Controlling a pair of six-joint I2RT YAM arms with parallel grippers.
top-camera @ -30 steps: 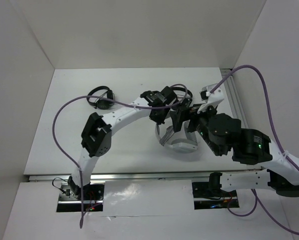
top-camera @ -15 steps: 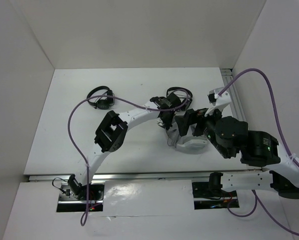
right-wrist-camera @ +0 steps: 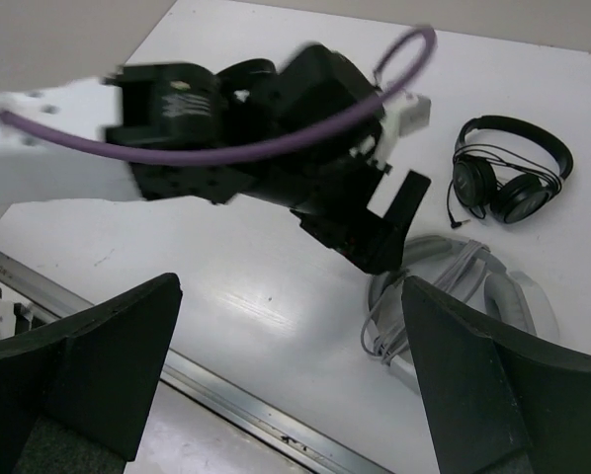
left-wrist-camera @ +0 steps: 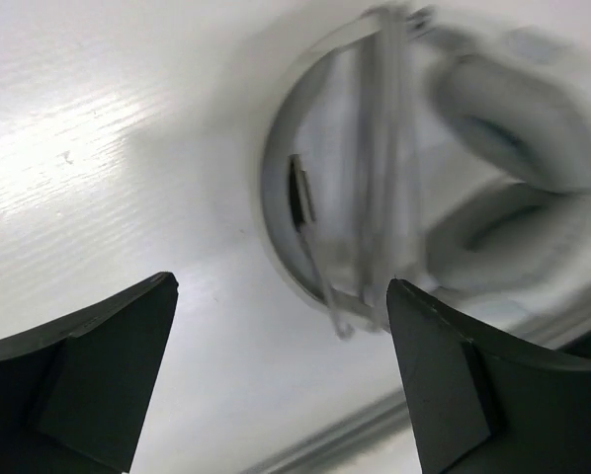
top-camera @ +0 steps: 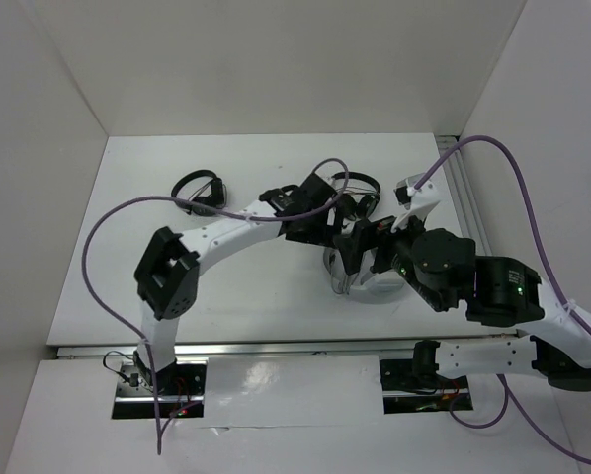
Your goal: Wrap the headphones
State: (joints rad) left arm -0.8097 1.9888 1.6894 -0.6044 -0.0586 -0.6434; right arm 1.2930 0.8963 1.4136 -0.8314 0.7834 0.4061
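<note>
The large light-grey over-ear headphones are laid on the white table, in its near right part, below both arms. Their thin grey cable is seen looped across the band. The left end effector is spread wide above them, with nothing gripped. The right end effector is also wide apart and empty.

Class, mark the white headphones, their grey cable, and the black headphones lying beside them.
white headphones point(left-wrist-camera: 515, 120): left wrist view, on an earcup pad.
grey cable point(left-wrist-camera: 379, 173): left wrist view, on the turns crossing the band.
black headphones point(right-wrist-camera: 523, 199): right wrist view, on an earcup.
</note>
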